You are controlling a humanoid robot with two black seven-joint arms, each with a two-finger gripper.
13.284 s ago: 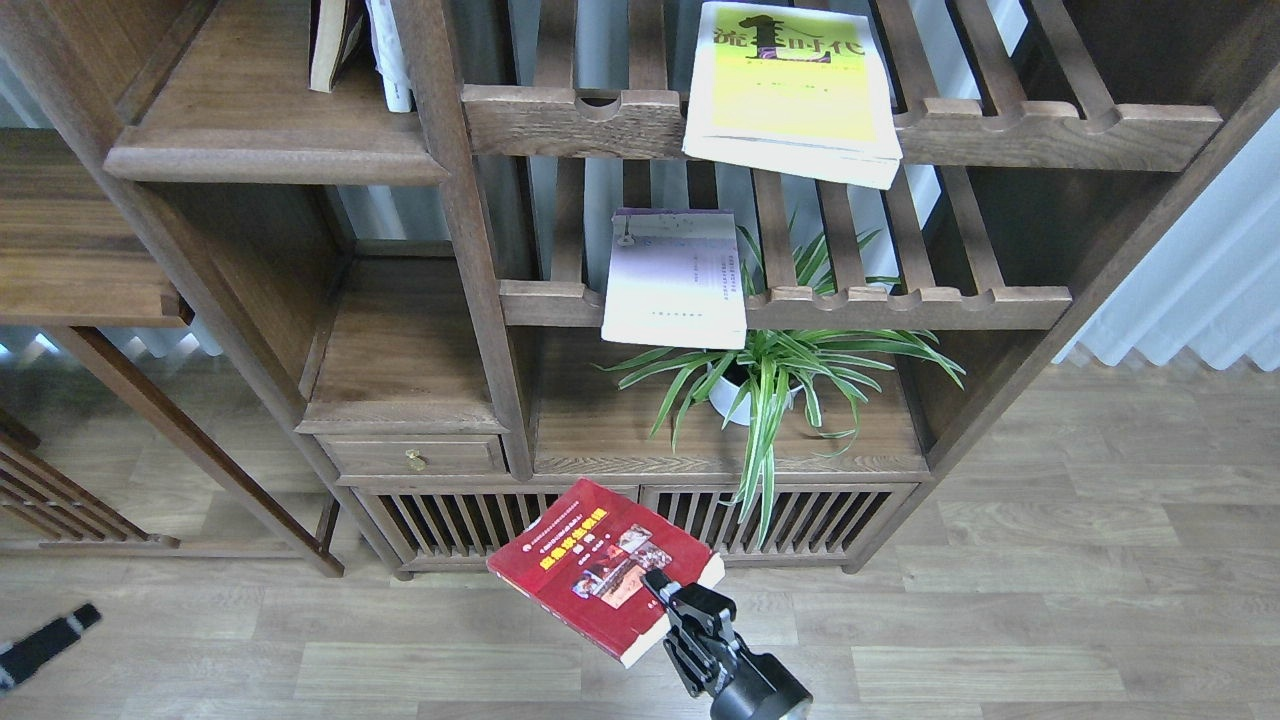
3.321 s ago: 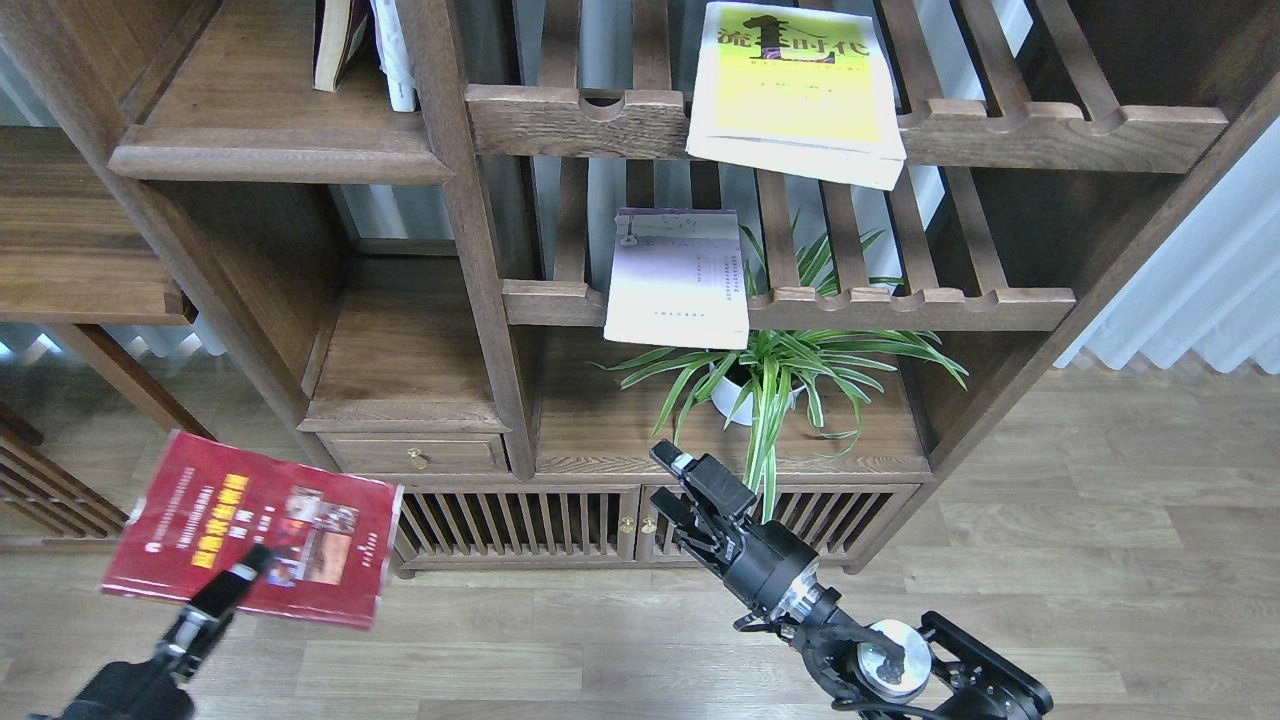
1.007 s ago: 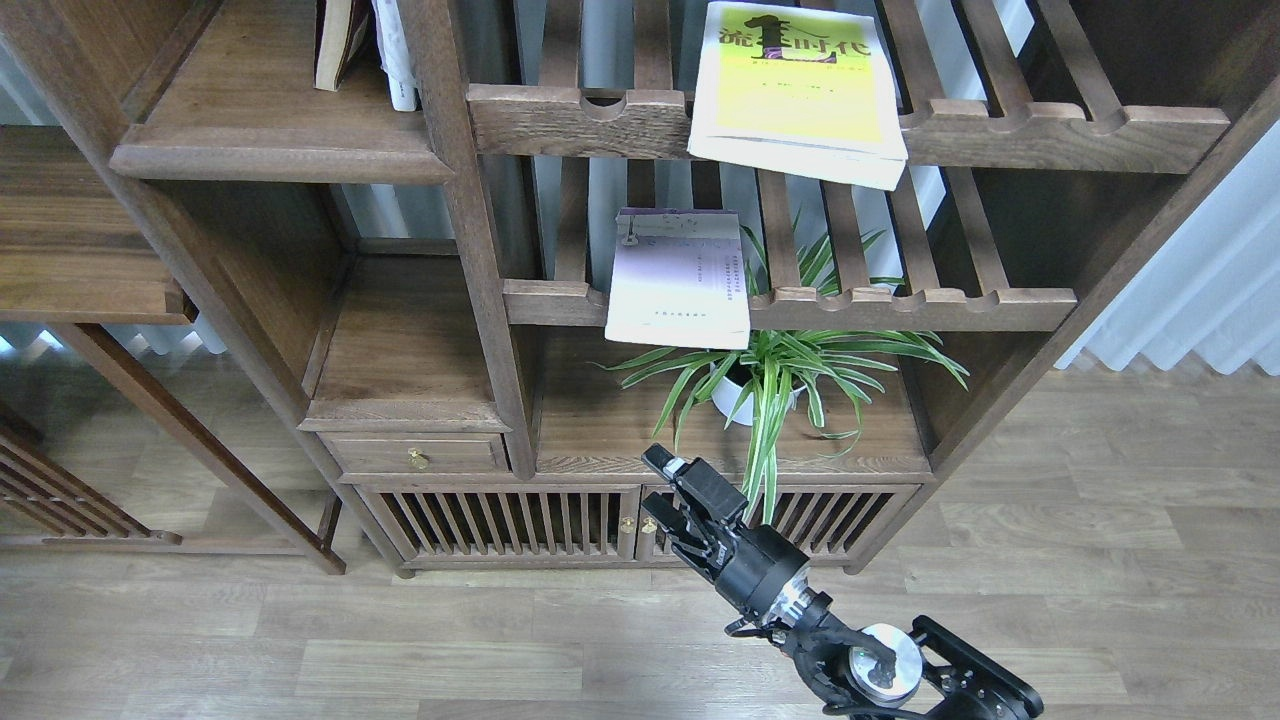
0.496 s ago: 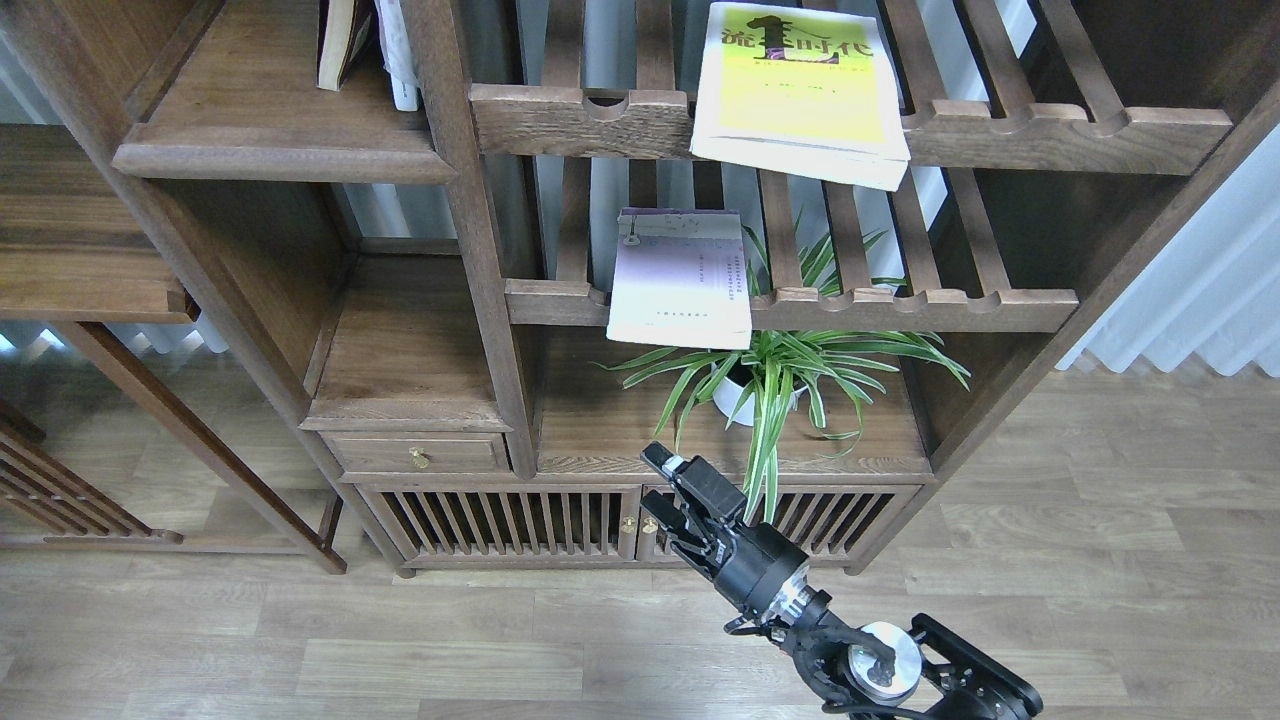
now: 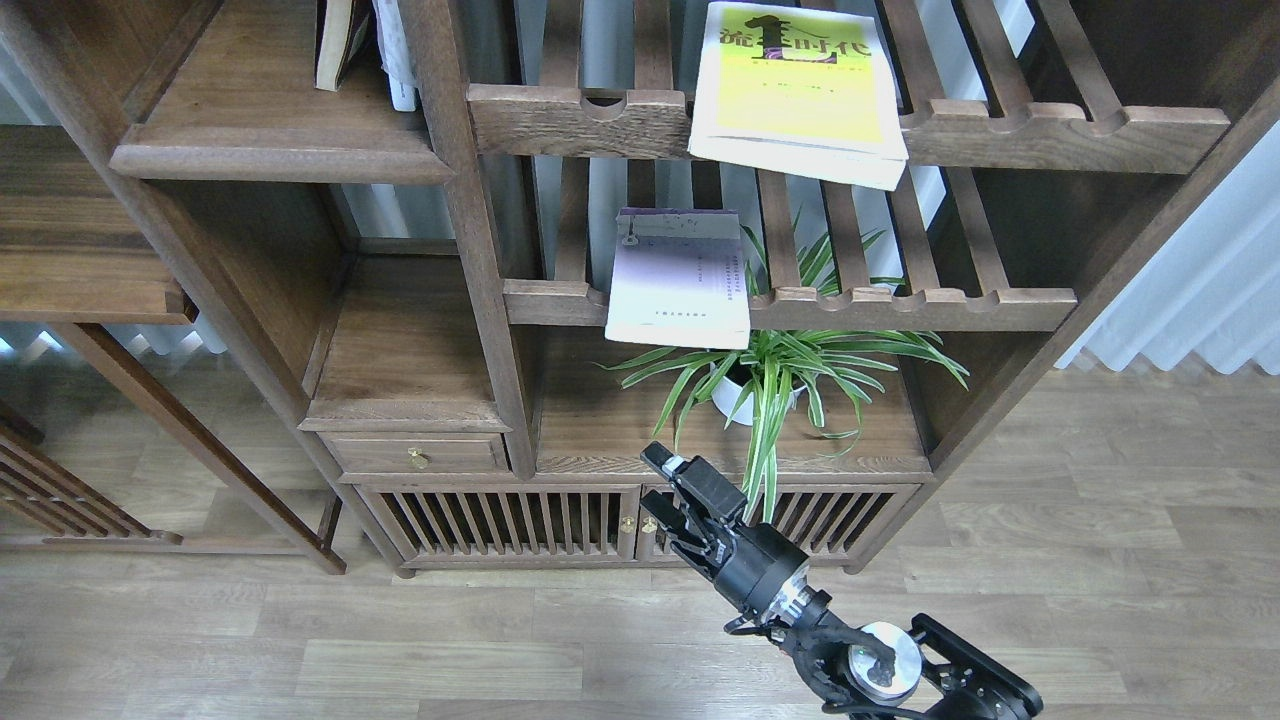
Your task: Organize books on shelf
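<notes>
The yellow-green book (image 5: 795, 95) lies flat on the upper slatted rack, overhanging its front rail. The pale lilac-white book (image 5: 678, 280) lies on the lower slatted rack, also overhanging. The dark red book is out of view. The shelf (image 5: 270, 135), a solid dark board with a rounded front edge, is at the upper left and holds two upright books (image 5: 335, 45) at its back. My right gripper (image 5: 655, 490) is open and empty, low in front of the cabinet and pointing up-left. My left arm is out of view.
A potted spider plant (image 5: 770, 375) stands under the lower rack, its leaves hanging just right of my gripper. A small drawer (image 5: 415, 455) and slatted cabinet doors (image 5: 500, 520) are below. A wooden side frame (image 5: 90, 260) stands at the left.
The left gripper with the dark red book, seen low left 3.3 s ago, has left the view. Over the last second my right arm has barely moved.
</notes>
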